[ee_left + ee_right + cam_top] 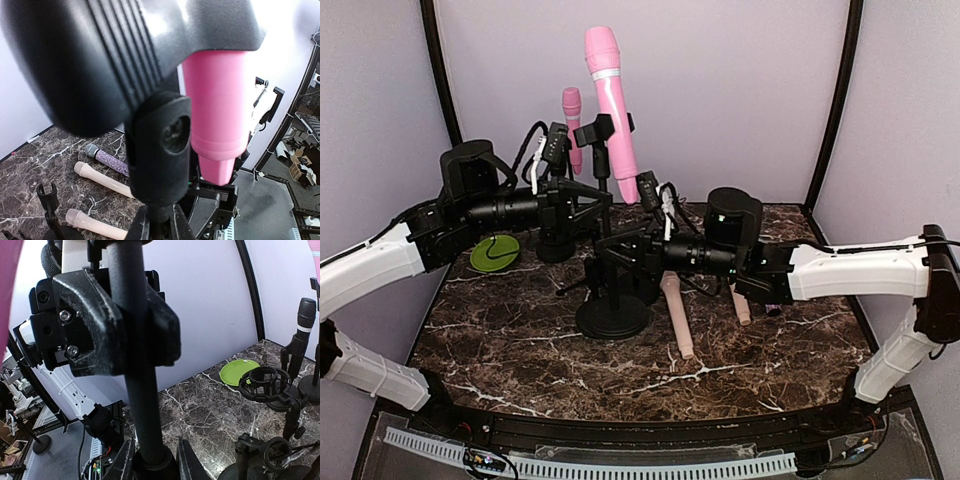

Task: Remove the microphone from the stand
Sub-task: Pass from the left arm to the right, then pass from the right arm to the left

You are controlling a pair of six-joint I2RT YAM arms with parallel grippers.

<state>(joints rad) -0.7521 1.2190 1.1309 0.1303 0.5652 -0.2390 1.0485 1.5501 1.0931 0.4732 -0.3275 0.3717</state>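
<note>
On dark marble tabletop (520, 345), left gripper (161, 226) and right gripper (155, 461) both clamped around black stand pole (140, 365) below long pink microphone (610, 90).

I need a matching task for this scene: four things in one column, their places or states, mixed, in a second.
1 large pink microphone
2 green plate
3 beige microphone
4 right pincer

a lying on its side by the stand base
b closed on the stand pole
c up in the stand clip
d flat on the table, back left

Pairs: 1-c, 2-d, 3-a, 4-b
</note>
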